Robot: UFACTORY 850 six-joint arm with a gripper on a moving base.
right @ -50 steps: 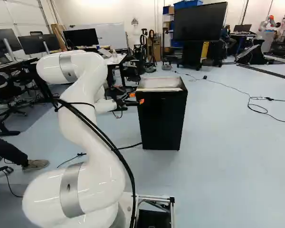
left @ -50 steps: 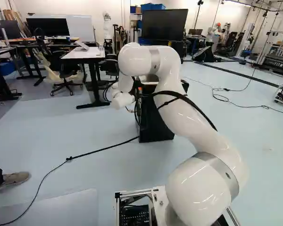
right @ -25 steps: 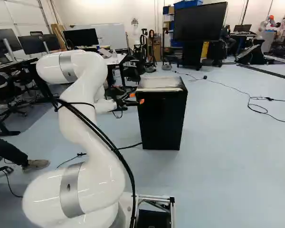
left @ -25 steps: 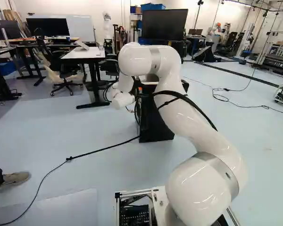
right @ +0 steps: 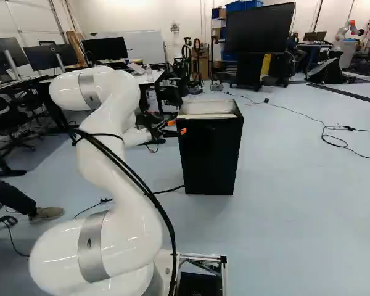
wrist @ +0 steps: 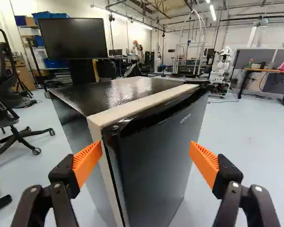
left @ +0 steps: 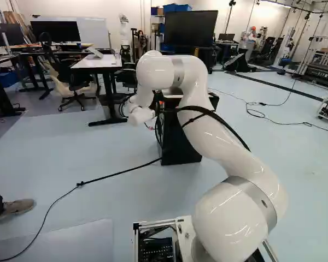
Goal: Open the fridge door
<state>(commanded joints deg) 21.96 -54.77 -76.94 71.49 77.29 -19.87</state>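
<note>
Black fridge [right: 208, 160], door [wrist: 156, 161] shut, contents hidden. Gripper [right: 177, 127] at its front corner, fingers spread wide, released. Blue bins [wrist: 49, 15] near screen [wrist: 73, 38], insides unseen.

The black box-shaped fridge [right: 209, 157] is standing in the middle of the right base view, the white jointed arm [right: 111, 132] rising to its left.
A flat black screen [right: 259, 28] is standing behind the fridge, upper right. In the left base view's upper left, a white-topped rectangular table [left: 98, 64] is standing right of a black wheeled chair [left: 71, 77]; a thin black cable [left: 113, 174] is running toward the lower left.
</note>
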